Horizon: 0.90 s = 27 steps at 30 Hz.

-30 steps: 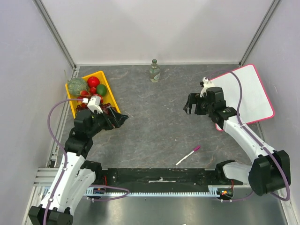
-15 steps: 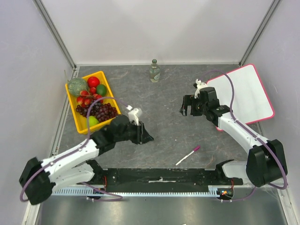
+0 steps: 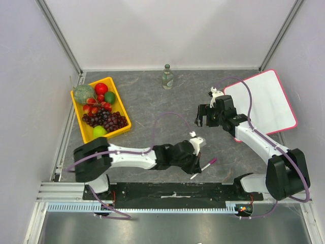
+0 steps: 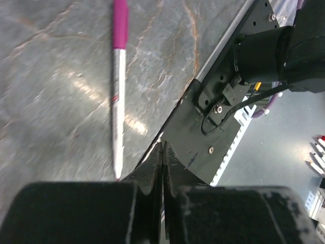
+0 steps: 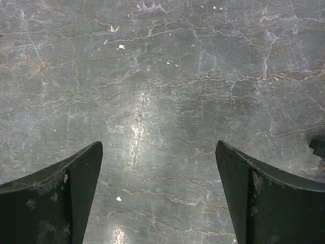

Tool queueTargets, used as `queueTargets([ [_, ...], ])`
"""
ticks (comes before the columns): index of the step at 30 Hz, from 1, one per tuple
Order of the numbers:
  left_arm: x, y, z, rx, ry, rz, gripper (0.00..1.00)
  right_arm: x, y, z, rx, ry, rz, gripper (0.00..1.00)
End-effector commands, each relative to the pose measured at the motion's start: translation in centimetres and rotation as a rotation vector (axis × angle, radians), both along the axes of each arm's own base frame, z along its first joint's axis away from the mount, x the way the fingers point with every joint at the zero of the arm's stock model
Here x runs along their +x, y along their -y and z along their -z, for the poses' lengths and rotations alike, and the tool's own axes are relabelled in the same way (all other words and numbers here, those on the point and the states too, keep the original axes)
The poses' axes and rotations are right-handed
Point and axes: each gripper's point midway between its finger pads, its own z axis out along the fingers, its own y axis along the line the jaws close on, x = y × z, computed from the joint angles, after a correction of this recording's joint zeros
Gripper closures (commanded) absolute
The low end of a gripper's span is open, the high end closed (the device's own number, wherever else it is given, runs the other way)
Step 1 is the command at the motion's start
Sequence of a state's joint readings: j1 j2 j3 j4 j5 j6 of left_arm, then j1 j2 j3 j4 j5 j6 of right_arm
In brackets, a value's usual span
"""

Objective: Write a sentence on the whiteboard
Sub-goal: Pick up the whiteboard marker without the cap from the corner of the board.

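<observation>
The whiteboard (image 3: pixel 266 99) lies flat at the right of the table, white with a pink rim, and no sentence shows on it. A white marker with a pink cap (image 3: pixel 204 167) lies near the table's front edge. My left gripper (image 3: pixel 196 161) is low beside it. In the left wrist view the left gripper (image 4: pixel 162 146) is shut with nothing between its fingers, and the marker (image 4: pixel 118 101) lies just to their left, untouched. My right gripper (image 3: pixel 201 117) hovers left of the whiteboard. Bare table fills the right wrist view between the open fingers of the right gripper (image 5: pixel 157 147).
A yellow tray (image 3: pixel 75 104) of fruit sits at the left. A small glass bottle (image 3: pixel 167 77) stands at the back centre. The black base rail (image 4: pixel 203 127) runs along the front edge just past the marker.
My left arm swung from the yellow tray across to the marker at the front, and its gripper went from open to shut. The right gripper shifted slightly left.
</observation>
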<state>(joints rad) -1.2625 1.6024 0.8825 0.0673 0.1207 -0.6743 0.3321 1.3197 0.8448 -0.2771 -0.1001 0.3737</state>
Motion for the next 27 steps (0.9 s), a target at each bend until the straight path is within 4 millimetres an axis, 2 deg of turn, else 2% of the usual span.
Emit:
queueTargets([
  [1,-0.6,4.4,0.3,-0.04,0.012,0.016,0.98,-0.2,0.1,0.1,-0.009,0.004,-0.006,0.02],
  [4,-0.1,4.5,1.9,-0.003,0.023,-0.018,0.96,-0.6,0.7,-0.1,-0.016,0.003,0.013,0.02],
  [9,1.5,4.0,2.1,0.04,0.141,-0.055,0.54,-1.0,1.3,-0.4,-0.013,0.008,0.03,0.02],
  [11,1.6,3.9,1.9,0.062,0.197,-0.046,0.45,-1.1,1.4,-0.4,-0.013,0.008,0.029,0.02],
  [14,1.4,4.0,1.8,0.091,0.254,-0.014,0.4,-1.2,1.6,-0.3,-0.015,0.001,0.033,0.02],
  [19,1.9,2.5,3.9,0.239,0.327,-0.003,0.37,-1.3,2.0,0.2,-0.017,-0.01,0.044,0.02],
  [27,1.5,0.7,6.9,0.37,0.415,0.051,0.46,-1.2,2.4,0.5,-0.013,-0.024,0.051,0.02],
])
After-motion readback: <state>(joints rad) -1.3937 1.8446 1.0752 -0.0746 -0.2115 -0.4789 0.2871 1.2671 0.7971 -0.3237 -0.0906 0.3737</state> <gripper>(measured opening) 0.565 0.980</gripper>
